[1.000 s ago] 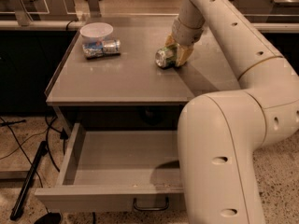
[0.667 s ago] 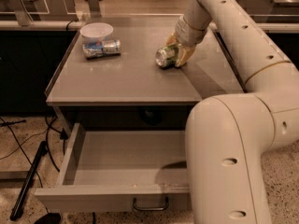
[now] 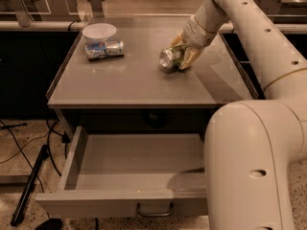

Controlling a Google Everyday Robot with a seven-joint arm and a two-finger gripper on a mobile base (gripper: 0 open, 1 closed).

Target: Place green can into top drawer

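The green can (image 3: 171, 59) lies on its side at the back right of the grey table top (image 3: 129, 83), its silver end facing me. My gripper (image 3: 183, 56) is shut on the green can, with yellowish fingers (image 3: 192, 56) on both sides of it. The can looks slightly raised off the table top. The top drawer (image 3: 139, 169) is pulled open below the table and holds nothing. Its dark curved handle (image 3: 154, 210) shows at the front centre.
A white bowl (image 3: 99, 32) and a blue-and-white silver can (image 3: 104, 49) lying on its side are at the table's back left. My large white arm (image 3: 254, 128) covers the right side of the table and drawer. Black cables (image 3: 29, 166) lie on the floor at left.
The arm has shifted slightly and the green can in my gripper has tilted and risen a little from the table top.
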